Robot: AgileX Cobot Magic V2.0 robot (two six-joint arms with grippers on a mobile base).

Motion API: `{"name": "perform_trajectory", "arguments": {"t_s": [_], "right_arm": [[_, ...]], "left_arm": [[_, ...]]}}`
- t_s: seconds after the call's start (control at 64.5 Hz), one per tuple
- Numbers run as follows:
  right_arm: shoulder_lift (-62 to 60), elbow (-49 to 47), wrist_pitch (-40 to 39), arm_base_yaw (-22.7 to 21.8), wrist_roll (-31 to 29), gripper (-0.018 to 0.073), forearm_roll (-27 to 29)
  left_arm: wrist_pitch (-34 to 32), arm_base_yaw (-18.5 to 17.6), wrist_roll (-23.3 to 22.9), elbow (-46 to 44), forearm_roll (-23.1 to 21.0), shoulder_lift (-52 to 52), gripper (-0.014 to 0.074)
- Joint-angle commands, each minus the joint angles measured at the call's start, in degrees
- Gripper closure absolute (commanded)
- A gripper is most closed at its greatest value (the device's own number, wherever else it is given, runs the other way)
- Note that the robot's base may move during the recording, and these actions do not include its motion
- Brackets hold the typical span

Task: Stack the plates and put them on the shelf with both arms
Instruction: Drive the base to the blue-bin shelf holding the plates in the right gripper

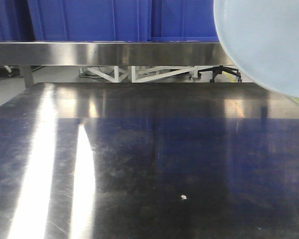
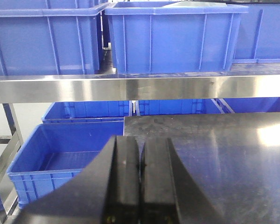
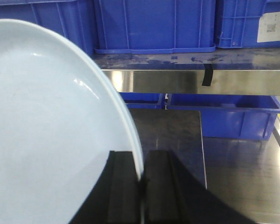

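Plate (image 1: 269,40) hangs raised at the front view's upper right, its rim overlapping the shelf rail (image 1: 104,53), with the wide steel tabletop (image 1: 149,164) stretching below. From the left wrist, the left gripper (image 2: 140,142) is pressed closed on nothing near the tabletop's left edge, facing blue crates (image 2: 172,37). From the right wrist, the right gripper (image 3: 143,161) pinches the plate (image 3: 46,116) by its rim.

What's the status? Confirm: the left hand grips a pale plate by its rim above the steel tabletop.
Wrong hand: the right hand grips the pale plate by its rim above the steel tabletop, as the right wrist view shows.

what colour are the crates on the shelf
Blue crates, clearest in the left wrist view.
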Motion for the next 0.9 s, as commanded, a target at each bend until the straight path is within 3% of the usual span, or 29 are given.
{"name": "perform_trajectory", "arguments": {"t_s": [0.0,0.884], "right_arm": [[-0.2,-1.8,-6.9,-0.1,0.1,0.0510,-0.4],[-0.1,-1.8,-6.6,-0.1,0.1,0.0510,-0.4]], "left_arm": [[-4.7,0.0,-0.1,-1.6,-0.1,0.1,0.0514],[-4.7,0.0,-0.1,-1.6,-0.1,0.1,0.0514]]}}
